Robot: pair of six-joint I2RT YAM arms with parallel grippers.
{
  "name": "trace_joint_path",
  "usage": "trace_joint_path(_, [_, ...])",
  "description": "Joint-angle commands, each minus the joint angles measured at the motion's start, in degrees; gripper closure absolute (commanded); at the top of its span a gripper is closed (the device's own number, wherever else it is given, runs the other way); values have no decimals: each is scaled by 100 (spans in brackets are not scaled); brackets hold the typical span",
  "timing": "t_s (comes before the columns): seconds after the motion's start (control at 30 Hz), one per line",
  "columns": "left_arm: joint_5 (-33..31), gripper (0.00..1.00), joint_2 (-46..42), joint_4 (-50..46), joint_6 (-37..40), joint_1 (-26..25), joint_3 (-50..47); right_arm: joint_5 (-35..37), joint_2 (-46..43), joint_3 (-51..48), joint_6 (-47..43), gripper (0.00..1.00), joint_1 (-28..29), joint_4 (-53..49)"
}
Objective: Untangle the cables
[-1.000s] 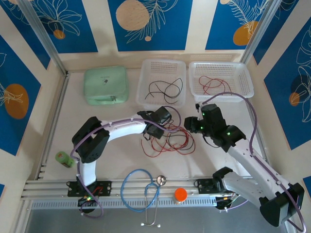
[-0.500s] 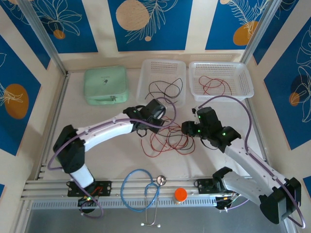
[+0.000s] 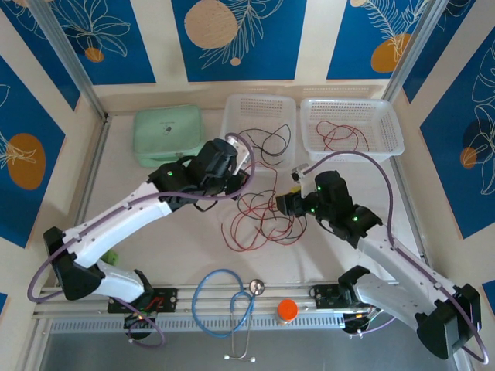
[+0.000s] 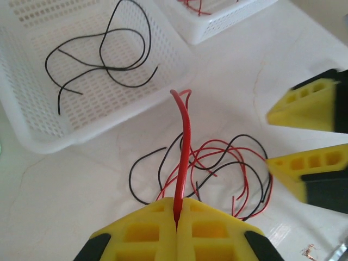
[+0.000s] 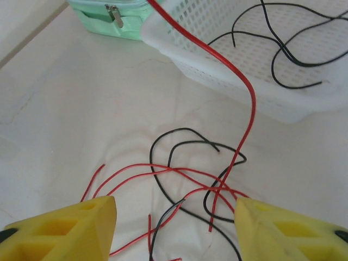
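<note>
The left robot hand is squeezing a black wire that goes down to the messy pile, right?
Not quite. The wire in the left gripper is red, not black. The left wrist view shows it shut on a red cable, and that cable does run down to the tangled pile of red and black cables.

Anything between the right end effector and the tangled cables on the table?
Nothing visible. The open right end effector faces the tangled cables directly; the red cable pinched by the left end effector rises from that pile.
</note>
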Motion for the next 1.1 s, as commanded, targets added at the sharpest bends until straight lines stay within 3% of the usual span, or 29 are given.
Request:
trace_joint_path(0.0, [308, 100, -173, -131, 96, -47, 309, 91, 267, 83, -579, 37, 135, 568])
trace_joint_path(0.4, [515, 100, -423, -255, 109, -64, 674, 1510, 698, 312, -1149, 37, 233, 1450])
trace_joint_path(0.63, [671, 100, -459, -240, 37, -73, 718, 887, 859, 639, -1435, 37, 51, 1772])
trace_joint_path(0.83, [753, 100, -503, -231, 18, -101, 740, 902, 1298, 1142, -1607, 41, 64, 1921])
trace_joint_path(0.9, [735, 100, -524, -230, 18, -110, 719, 914, 1375, 1261, -1604, 47, 75, 1893])
trace_joint_path(1.07, [543, 96, -594, -205, 26, -114, 573, 1011, 1305, 1391, -1495, 83, 81, 1800])
